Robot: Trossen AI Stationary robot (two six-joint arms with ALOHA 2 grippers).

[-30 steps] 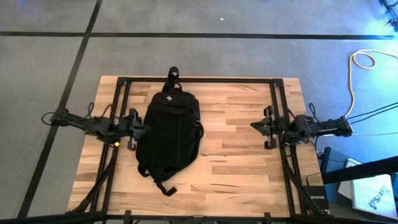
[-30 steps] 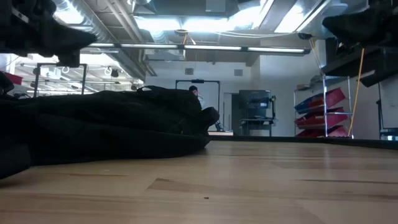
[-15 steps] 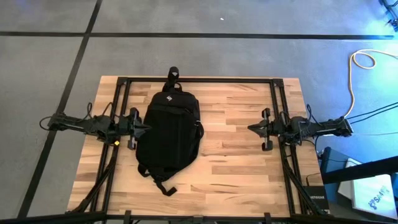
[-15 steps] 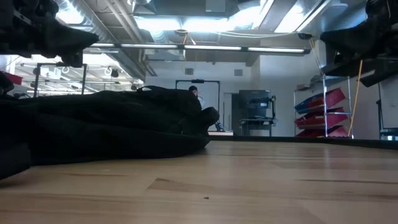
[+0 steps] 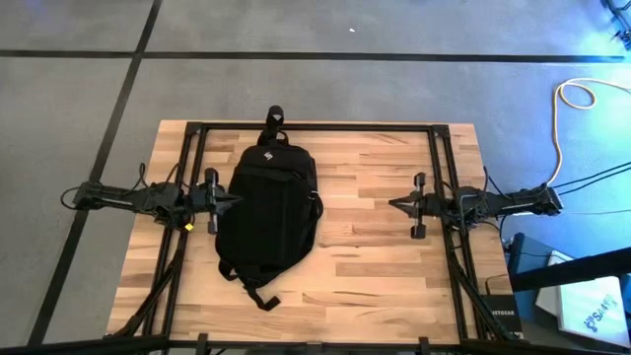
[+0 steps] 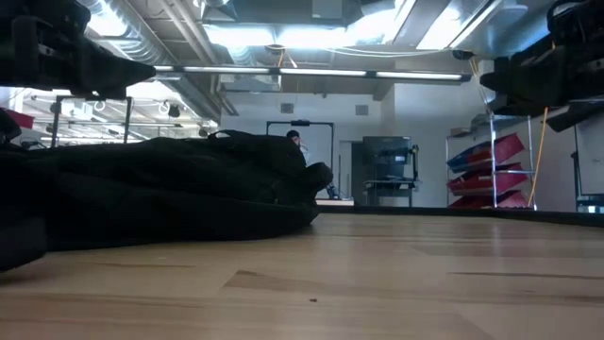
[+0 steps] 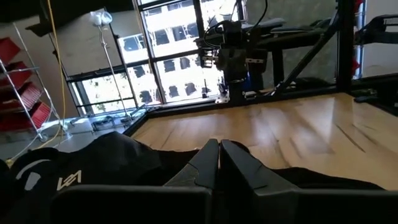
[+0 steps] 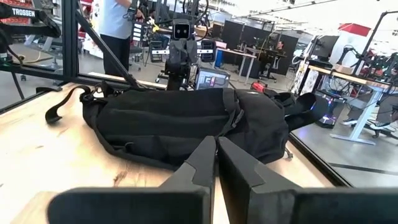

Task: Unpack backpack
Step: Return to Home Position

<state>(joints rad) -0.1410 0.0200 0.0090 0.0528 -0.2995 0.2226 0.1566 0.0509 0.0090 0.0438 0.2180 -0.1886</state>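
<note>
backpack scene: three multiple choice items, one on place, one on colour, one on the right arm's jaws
1. Where on the table does the backpack lie?
A. left half, near the left arm
B. right edge
C. front right corner
2. What colour is the backpack?
A. red
B. black
C. blue
3. The right arm's jaws are:
A. wide open
B. shut on a strap
C. shut, holding nothing
1 A: high view shows it left of centre. 2 B: black in every view. 3 C: right wrist view shows them pressed together, clear of the backpack.
</note>
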